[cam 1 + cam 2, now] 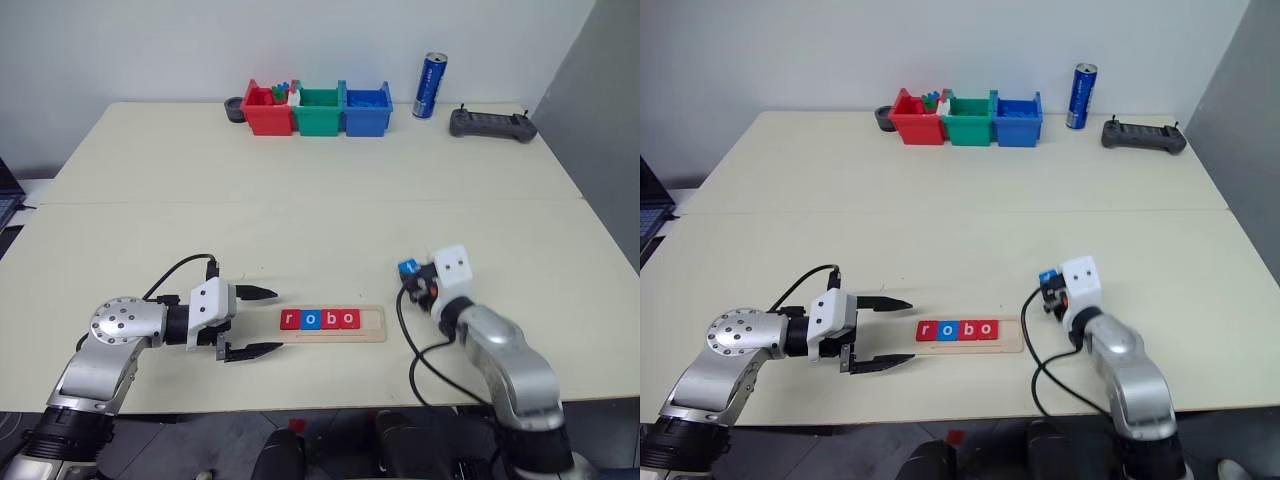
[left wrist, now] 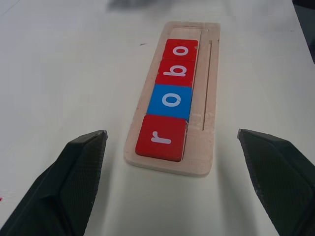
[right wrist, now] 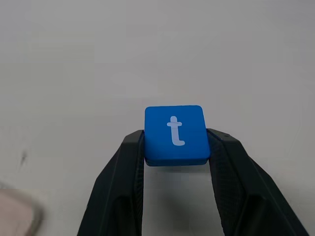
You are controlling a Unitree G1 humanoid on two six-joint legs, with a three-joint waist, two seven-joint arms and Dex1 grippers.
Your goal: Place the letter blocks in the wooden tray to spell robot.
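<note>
The wooden tray (image 1: 372,325) lies near the table's front edge, holding several letter blocks (image 1: 320,319) that read r, o, b, o in red, blue, red, red; its right end is bare wood. My left gripper (image 1: 262,322) stands open just left of the tray, its fingers (image 2: 74,172) apart on either side of the tray's r end. To the right of the tray, my right gripper (image 3: 174,147) is shut on a blue "t" block (image 3: 174,132), also seen as a blue tile (image 1: 408,268) held above the table.
Red (image 1: 266,110), green (image 1: 319,110) and blue bins (image 1: 366,110) stand in a row at the table's far edge, with a blue can (image 1: 430,85) and a black controller (image 1: 491,124) to their right. A seam (image 1: 300,203) crosses the table.
</note>
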